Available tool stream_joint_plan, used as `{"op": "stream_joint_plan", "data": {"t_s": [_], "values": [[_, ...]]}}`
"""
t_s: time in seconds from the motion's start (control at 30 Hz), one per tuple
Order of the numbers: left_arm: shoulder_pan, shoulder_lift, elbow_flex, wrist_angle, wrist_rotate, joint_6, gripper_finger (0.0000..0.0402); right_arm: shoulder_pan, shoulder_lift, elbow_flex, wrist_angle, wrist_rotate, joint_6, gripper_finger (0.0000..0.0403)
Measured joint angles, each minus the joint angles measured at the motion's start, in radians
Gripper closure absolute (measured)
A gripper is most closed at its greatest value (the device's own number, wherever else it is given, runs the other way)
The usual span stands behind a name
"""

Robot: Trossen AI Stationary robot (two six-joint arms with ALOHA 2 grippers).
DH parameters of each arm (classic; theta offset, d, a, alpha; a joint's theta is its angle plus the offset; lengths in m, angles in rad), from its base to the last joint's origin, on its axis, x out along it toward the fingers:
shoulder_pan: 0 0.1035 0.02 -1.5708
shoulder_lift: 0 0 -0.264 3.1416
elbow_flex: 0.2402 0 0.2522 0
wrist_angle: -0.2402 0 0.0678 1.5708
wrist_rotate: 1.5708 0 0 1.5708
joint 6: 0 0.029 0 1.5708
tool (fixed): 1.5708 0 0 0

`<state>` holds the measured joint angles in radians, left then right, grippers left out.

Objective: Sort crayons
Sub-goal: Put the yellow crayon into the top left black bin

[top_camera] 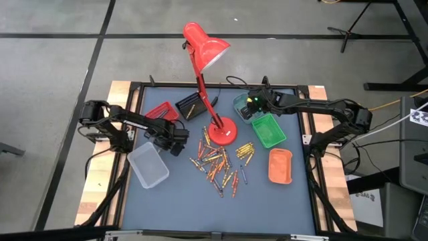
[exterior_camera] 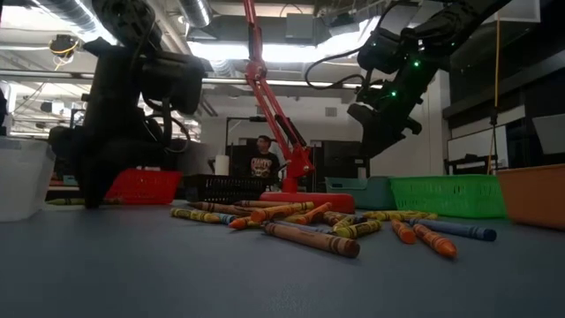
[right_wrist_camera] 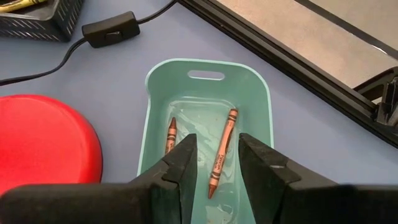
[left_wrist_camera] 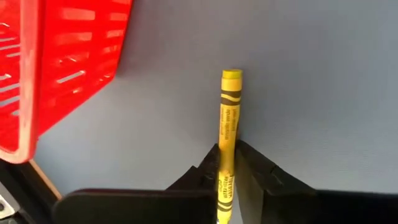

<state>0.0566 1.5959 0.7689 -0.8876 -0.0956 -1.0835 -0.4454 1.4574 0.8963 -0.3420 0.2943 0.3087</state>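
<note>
A heap of crayons [top_camera: 221, 164], mostly orange, red and yellow, lies loose on the blue mat in front of the red lamp's base [top_camera: 222, 131]. My left gripper [top_camera: 175, 142] points down at the mat between the red tray [top_camera: 162, 110] and the clear tray [top_camera: 148, 165], shut on a single yellow crayon [left_wrist_camera: 229, 118]. My right gripper [right_wrist_camera: 217, 168] hangs open over the teal tray [right_wrist_camera: 208, 87], which holds two orange-brown crayons [right_wrist_camera: 222, 146]; its fingers touch nothing. My left gripper pinches the yellow crayon between its two fingers, on the wrapped shaft [left_wrist_camera: 226, 163] toward one end. The fingers come from above, pointing down, and lie across the crayon. The crayon lies level along the mat, its other end [left_wrist_camera: 231, 76] sticking out past the fingertips.
A black tray [top_camera: 190, 106] stands behind the lamp, with the lamp's cord and switch [right_wrist_camera: 111, 29] beside it. A green tray [top_camera: 269, 130] and an orange tray [top_camera: 280, 165] stand at the right. A person [exterior_camera: 262, 157] sits in the room beyond the table.
</note>
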Motion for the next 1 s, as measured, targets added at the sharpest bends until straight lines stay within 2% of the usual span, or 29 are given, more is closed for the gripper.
{"op": "stream_joint_plan", "data": {"t_s": [0.2, 0.6, 1.0], "values": [[0.000, 0.005, 0.025, -0.019, 0.000, 0.065, 0.0398, 0.000, 0.000, 0.000, 0.000, 0.000, 0.000, 0.0287], [0.009, 0.005, 0.191, 0.101, -0.006, 0.244, 0.0395, 0.000, 0.000, 0.000, 0.000, 0.000, 0.000, 0.0288], [0.126, 0.004, 0.317, 0.130, -0.257, 0.465, 0.0394, 0.000, 0.000, 0.000, 0.000, 0.000, 0.000, 0.0288]]}}
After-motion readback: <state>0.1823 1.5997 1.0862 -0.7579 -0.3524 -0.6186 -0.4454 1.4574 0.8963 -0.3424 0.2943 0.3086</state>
